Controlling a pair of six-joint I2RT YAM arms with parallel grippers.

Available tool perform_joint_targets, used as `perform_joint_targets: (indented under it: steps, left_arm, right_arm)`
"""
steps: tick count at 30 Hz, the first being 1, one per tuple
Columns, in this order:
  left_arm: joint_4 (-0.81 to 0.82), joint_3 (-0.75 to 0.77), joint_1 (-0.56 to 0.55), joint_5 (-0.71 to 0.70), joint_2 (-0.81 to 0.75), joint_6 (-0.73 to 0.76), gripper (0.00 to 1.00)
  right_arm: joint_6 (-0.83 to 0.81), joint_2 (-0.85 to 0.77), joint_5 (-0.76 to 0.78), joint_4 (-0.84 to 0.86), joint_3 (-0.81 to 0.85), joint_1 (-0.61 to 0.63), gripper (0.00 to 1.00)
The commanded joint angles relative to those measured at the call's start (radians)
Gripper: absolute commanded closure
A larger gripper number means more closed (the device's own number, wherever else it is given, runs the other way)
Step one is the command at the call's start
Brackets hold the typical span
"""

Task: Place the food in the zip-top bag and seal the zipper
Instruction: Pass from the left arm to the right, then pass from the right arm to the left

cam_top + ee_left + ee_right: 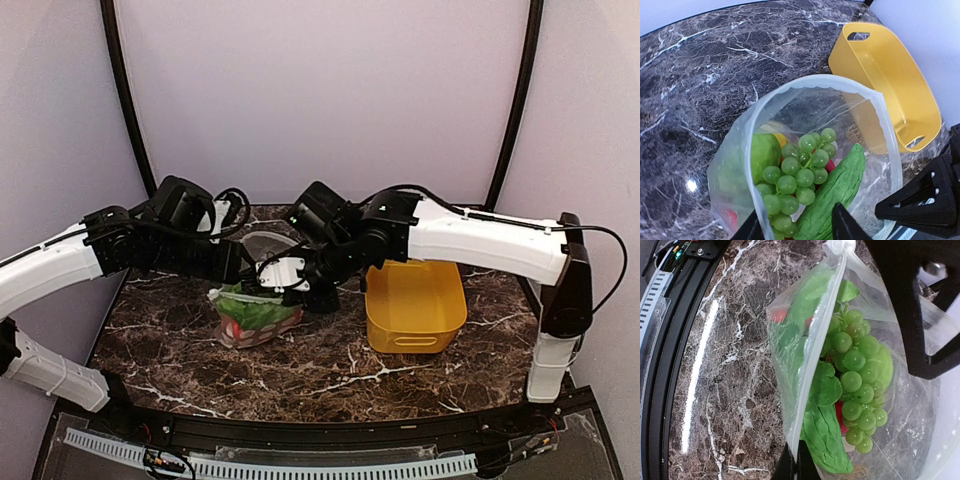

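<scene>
The zip-top bag (258,318) stands on the marble table with its mouth held wide open. In the left wrist view the bag (730,175) holds green grapes (800,172), a green leafy piece (840,187), a green round fruit (762,152), a bit of yellow lemon (780,139) and red pieces (830,165). My left gripper (797,227) is open, one finger outside the rim and one over the leaf. My right gripper (797,465) is shut on the zipper (826,330) strip. The grapes (857,375) also show in the right wrist view. Both grippers, left (240,275) and right (292,285), are at the bag's top.
A yellow plastic bin (415,305) stands right of the bag and close to it; it also shows in the left wrist view (890,75). The black rail of the table's near edge (670,340) runs along the left of the right wrist view.
</scene>
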Motion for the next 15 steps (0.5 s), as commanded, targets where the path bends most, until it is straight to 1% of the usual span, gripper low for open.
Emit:
perform_joint_targets:
  steps: [1, 3, 6, 9, 12, 14, 15]
  left_arm:
    - [0.083, -0.065, 0.004, -0.068, -0.155, 0.049, 0.44]
    - [0.125, -0.112, 0.004, -0.099, -0.212, 0.06, 0.37]
    - [0.162, -0.16, 0.004, -0.105, -0.301, 0.056, 0.33]
    - [0.246, -0.283, 0.004, -0.068, -0.442, 0.048, 0.29]
    - [0.311, -0.397, 0.005, 0.009, -0.558, 0.056, 0.28]
    - [0.337, -0.471, 0.004, 0.027, -0.661, 0.061, 0.28]
    - [0.345, -0.511, 0.005, 0.028, -0.683, 0.062, 0.28]
  right_arm:
    - [-0.027, -0.086, 0.041, 0.069, -0.033, 0.006, 1.0]
    - [-0.012, -0.086, 0.029, 0.055, -0.026, 0.003, 1.0]
    - [0.008, -0.069, 0.015, 0.048, -0.032, 0.003, 1.0]
    - [0.02, -0.049, 0.023, 0.047, -0.023, 0.001, 1.0]
    - [0.033, -0.045, 0.019, 0.048, 0.024, -0.008, 1.0]
    - [0.042, -0.039, 0.005, 0.048, 0.06, -0.021, 1.0]
    - [0.046, -0.035, 0.003, 0.045, 0.069, -0.026, 1.0]
